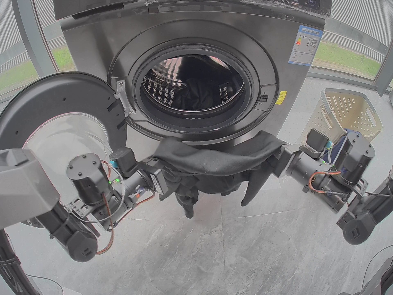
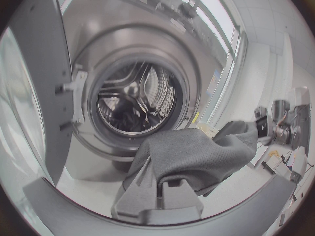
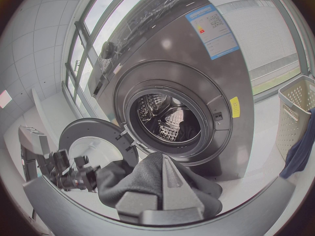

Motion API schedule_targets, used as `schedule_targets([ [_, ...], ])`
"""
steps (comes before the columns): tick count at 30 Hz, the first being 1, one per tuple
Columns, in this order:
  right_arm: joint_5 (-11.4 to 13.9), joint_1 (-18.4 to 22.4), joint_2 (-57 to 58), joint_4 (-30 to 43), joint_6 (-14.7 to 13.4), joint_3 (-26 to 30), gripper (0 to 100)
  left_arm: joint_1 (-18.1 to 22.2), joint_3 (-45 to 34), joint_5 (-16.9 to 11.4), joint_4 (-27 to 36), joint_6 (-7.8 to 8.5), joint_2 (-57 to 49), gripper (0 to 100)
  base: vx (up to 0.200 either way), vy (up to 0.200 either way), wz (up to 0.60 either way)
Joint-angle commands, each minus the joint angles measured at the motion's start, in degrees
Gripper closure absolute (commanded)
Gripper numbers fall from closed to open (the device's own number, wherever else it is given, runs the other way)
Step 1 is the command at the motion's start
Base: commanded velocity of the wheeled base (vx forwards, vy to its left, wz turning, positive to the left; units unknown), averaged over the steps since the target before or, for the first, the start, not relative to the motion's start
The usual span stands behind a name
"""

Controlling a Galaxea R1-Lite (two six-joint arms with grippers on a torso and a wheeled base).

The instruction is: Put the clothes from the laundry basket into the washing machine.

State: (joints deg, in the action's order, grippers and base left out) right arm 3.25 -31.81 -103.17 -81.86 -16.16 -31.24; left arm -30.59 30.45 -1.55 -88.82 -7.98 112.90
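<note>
Two grippers hold one dark grey garment (image 1: pixel 217 160) stretched between them across the lower middle of the head view. The left gripper (image 1: pixel 162 180) pinches its left end and the right gripper (image 1: pixel 282 157) its right end. In each wrist view the jaws are pressed together on the cloth, which drapes over the fingers (image 2: pixel 177 194). Loose folds hang below the span, clear of the grey tiled floor (image 1: pixel 229 250).

Just behind the garment, at the left of the frame, the round door (image 1: pixel 61 103) stands swung wide open. Beyond it, the washing machine (image 1: pixel 262 41) fills the upper middle of the frame, and the garment's top edge lies just below its open mouth. Some dark clothing (image 1: pixel 198 95) lies inside the drum (image 1: pixel 163 85).

At the right edge, beside the machine, stands the beige laundry basket (image 1: pixel 348 111) with a blue cloth (image 3: pixel 300 154) hanging over its rim.
</note>
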Motion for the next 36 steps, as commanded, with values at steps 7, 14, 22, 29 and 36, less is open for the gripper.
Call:
schedule_targets([
  [7,0.3,2.3,3.1,-4.2,-0.4,3.1,100,3.2,1.5,-1.0,0.0,-0.54,-11.6,100,0.0,0.0,0.0],
  [14,-3.3,3.2,0.6,-6.6,-0.4,-0.7,100,5.6,3.6,-0.9,0.1,-0.54,-14.1,100,0.0,0.0,0.0],
  [22,-4.7,1.9,0.4,-6.6,0.6,-1.5,100,5.4,2.3,-0.8,0.0,-0.54,-13.7,100,0.0,0.0,0.0],
  [29,-4.8,2.6,1.0,-6.6,3.1,-3.5,100,5.6,2.6,-0.5,0.0,-0.1,-14.4,100,0.0,0.0,0.0],
  [36,-7.1,2.1,0.9,-6.6,3.3,-4.4,100,5.6,2.3,-0.5,0.0,-0.19,-14.2,100,0.0,0.0,0.0],
])
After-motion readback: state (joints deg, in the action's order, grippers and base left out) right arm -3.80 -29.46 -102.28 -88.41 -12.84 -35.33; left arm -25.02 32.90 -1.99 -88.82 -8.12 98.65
